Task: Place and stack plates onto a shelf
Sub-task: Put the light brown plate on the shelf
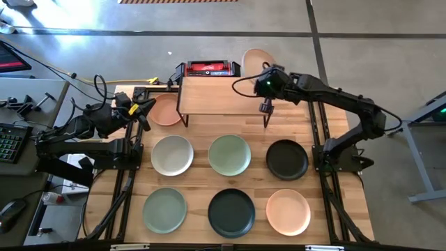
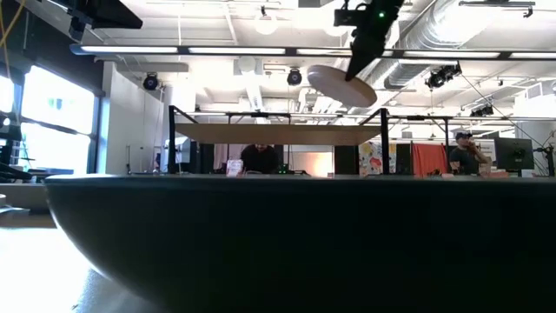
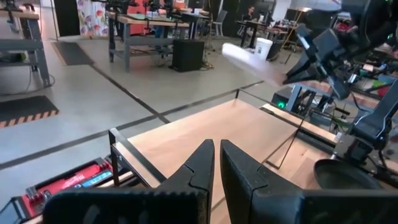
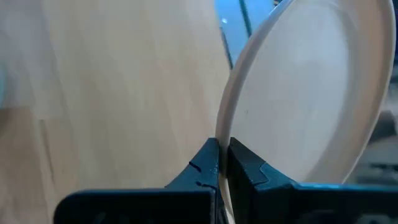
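My right gripper (image 1: pixel 265 78) is shut on a pale peach plate (image 1: pixel 255 60) held in the air above the far right corner of the shelf (image 1: pixel 217 95), a light-wood board on black legs. In the low view this plate (image 2: pixel 340 84) hangs tilted above the shelf (image 2: pixel 278 133). My left gripper (image 1: pixel 144 115) is shut and raised at the shelf's left end, touching nothing. Beside it a peach plate (image 1: pixel 166 110) lies flat on the table. Several more plates lie on the table in two rows: white (image 1: pixel 172 155), green (image 1: pixel 229 155), black (image 1: pixel 286 159), green (image 1: pixel 164 209), black (image 1: pixel 231 213), peach (image 1: pixel 288 211). My right gripper pinches the pale peach plate by its rim (image 4: pixel 222 146), one finger on the plate's inner face and one on its underside. In the low view the fingers (image 2: pixel 358 61) come down on it from above. The plate is lifted clear and tilted, higher than the shelf top.
A red box (image 1: pixel 207 68) lies behind the shelf at the table's far edge. In the low view the near black plate (image 2: pixel 261 243) blocks the table top. The shelf board carries nothing. People and workbenches show in the room beyond.
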